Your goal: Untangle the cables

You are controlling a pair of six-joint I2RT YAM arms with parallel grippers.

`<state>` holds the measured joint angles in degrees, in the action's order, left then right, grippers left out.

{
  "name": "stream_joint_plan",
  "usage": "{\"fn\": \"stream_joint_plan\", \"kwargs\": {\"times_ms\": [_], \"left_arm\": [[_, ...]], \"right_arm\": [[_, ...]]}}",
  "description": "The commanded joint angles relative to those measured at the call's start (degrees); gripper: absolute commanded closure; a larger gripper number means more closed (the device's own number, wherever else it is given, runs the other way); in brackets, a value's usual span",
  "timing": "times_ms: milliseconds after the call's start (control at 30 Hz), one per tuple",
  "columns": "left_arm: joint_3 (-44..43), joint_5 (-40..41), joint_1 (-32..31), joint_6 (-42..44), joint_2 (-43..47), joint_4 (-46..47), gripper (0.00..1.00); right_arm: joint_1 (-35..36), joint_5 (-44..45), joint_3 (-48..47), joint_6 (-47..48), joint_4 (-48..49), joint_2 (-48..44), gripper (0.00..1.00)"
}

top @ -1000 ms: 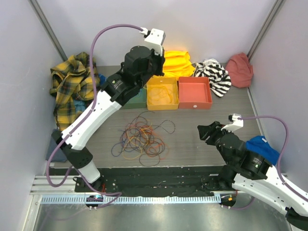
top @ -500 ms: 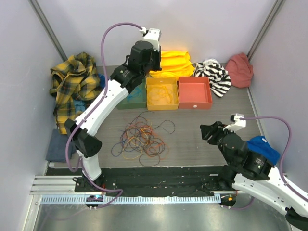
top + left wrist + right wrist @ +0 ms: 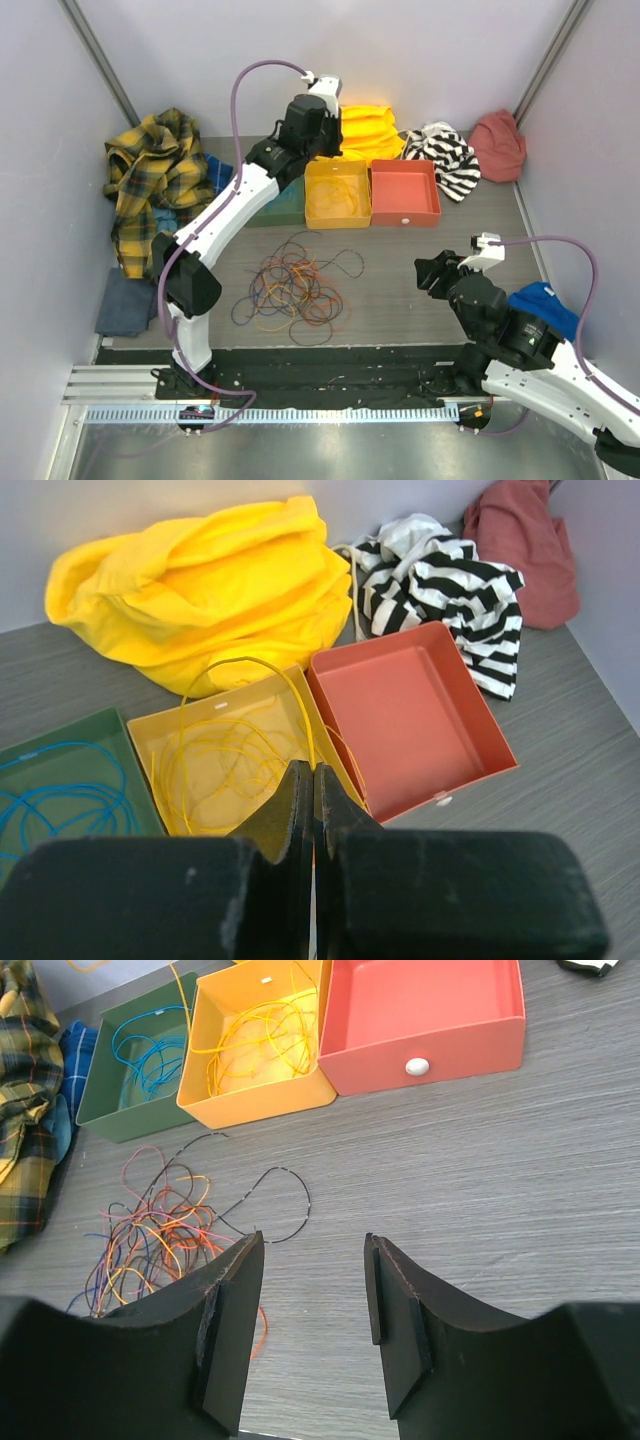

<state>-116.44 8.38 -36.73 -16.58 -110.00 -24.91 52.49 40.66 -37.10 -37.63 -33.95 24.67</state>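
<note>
The cables [image 3: 295,290] lie as a loose tangle of orange, red, blue and dark loops on the table's middle; they also show in the right wrist view [image 3: 150,1240]. My left gripper [image 3: 322,150] is raised over the yellow tray [image 3: 352,213]. In its own view it [image 3: 313,768] is shut on a thin yellow cable [image 3: 250,665] that arcs down into the yellow tray [image 3: 225,706], where more yellow cable lies coiled. My right gripper [image 3: 432,272] hangs open and empty [image 3: 313,1245] above bare table, right of the tangle.
A green tray [image 3: 285,205] with a teal cable, the yellow tray and a red tray [image 3: 404,192] stand side by side at the back. Clothes lie around: plaid shirt [image 3: 150,175], yellow cloth [image 3: 370,130], striped cloth [image 3: 445,150], pink cloth [image 3: 498,143], blue cloth [image 3: 545,300].
My left arm has lowered its gripper over the yellow tray. My right arm has barely shifted. The tangle has not moved.
</note>
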Motion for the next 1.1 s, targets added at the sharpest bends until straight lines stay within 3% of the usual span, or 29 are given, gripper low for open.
{"fn": "stream_joint_plan", "kwargs": {"times_ms": [0,300,400,500,533,600,700,900,1067], "left_arm": [[2.4,-3.4,0.2,-2.2,-0.3,4.9,1.0],[10.4,-5.0,0.3,-5.8,-3.7,10.5,1.0],[10.6,-3.8,0.7,-6.1,-6.3,9.3,0.94],[8.1,-3.4,1.9,-6.4,-9.3,5.3,0.7],[7.4,-4.3,2.3,-6.6,-9.9,4.4,0.53],[7.0,-4.4,2.7,-7.0,-9.9,3.7,0.38],[10.2,-2.9,2.6,-7.1,-6.4,6.3,0.0],[15.2,4.7,2.6,-4.2,7.0,5.1,0.0],[34.6,8.1,1.1,-9.2,22.3,5.5,0.0]], "right_arm": [[0.2,1.6,-1.5,0.9,2.1,0.8,0.47],[0.2,1.3,-1.2,1.1,2.4,0.7,0.47],[0.2,1.4,-1.4,1.4,2.2,0.4,0.47],[0.2,1.8,-1.6,1.7,1.6,0.6,0.47],[0.2,1.8,-1.7,1.7,1.5,0.6,0.47],[0.2,2.0,-1.7,1.5,1.3,0.6,0.47],[0.2,1.9,-1.5,1.0,1.3,0.4,0.47],[0.1,1.3,-1.5,0.8,1.3,1.0,0.47],[0.1,-0.1,1.3,-0.5,2.7,2.2,0.48]]}}
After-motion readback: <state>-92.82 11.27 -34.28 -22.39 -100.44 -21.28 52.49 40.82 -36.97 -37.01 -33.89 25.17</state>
